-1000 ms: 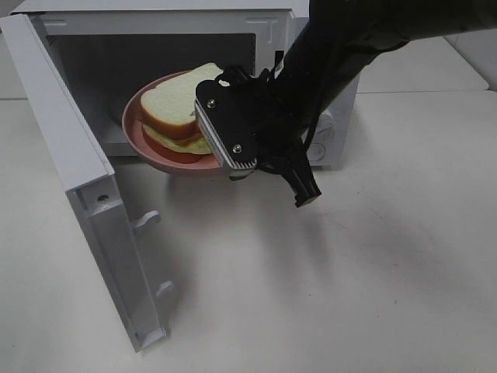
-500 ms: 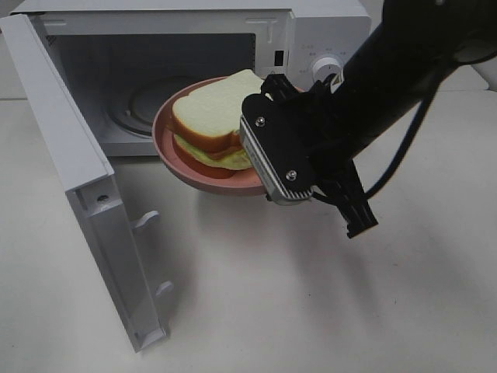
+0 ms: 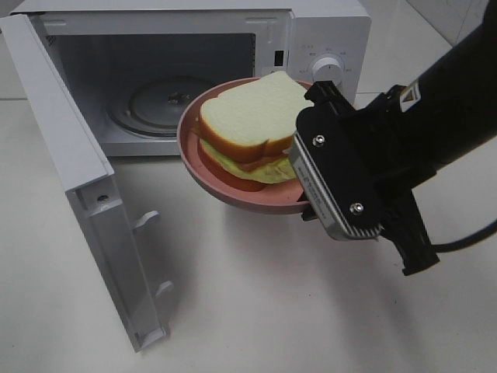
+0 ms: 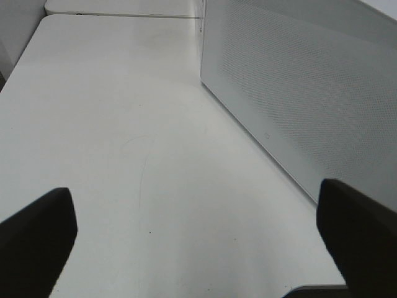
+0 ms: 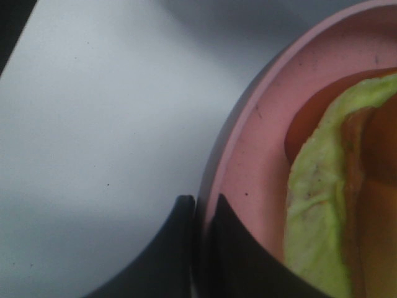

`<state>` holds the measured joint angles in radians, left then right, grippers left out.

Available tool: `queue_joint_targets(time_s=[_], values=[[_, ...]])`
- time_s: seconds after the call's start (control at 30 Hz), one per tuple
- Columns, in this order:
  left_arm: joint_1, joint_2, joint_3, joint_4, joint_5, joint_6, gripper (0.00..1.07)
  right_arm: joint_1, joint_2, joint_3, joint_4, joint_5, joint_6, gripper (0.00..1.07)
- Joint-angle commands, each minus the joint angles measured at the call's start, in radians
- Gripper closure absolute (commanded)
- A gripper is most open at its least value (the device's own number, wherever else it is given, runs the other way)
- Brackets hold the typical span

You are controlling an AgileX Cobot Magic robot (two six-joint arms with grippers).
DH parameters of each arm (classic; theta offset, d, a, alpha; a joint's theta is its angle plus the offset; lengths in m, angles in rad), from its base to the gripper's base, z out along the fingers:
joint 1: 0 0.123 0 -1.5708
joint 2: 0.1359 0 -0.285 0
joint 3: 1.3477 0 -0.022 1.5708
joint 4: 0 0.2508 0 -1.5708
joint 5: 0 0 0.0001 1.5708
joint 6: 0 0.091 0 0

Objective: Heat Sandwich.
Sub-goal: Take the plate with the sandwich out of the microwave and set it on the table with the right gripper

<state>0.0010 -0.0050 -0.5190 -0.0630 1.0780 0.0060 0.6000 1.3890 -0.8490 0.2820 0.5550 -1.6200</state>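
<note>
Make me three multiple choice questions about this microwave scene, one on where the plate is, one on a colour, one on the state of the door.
1. Where is the pink plate?
A. on the turntable
B. held in the air in front of the microwave
C. flat on the table

2. What colour is the leafy filling of the sandwich?
A. purple
B. pale yellow-green
C. blue

3. How is the microwave door?
A. swung open
B. shut
C. taken off

Answers:
1 B, the right gripper pinches the plate's rim outside the cavity and the turntable is bare.
2 B, the right wrist view shows it.
3 A, it stands out to the left.
</note>
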Motion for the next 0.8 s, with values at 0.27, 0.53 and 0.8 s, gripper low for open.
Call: queue_joint_targets(time_s=[0.27,0.53,0.8], values=[[0.002,-0.005,0.004,-0.001,-0.003,-0.006,0.09,-0.001,-0.143,0.101,-0.002,-0.036,0.025,1.07],[0.002,-0.005,0.004,-0.001,-0.003,-0.006,0.09,-0.001,-0.262,0.169,-0.020,-0.014,0.073,1.07],[0.002,-0.005,0.004,-0.001,-0.003,-0.006,0.09,-0.001,-0.359,0.204,-0.076,0.031,0.134,1.07]])
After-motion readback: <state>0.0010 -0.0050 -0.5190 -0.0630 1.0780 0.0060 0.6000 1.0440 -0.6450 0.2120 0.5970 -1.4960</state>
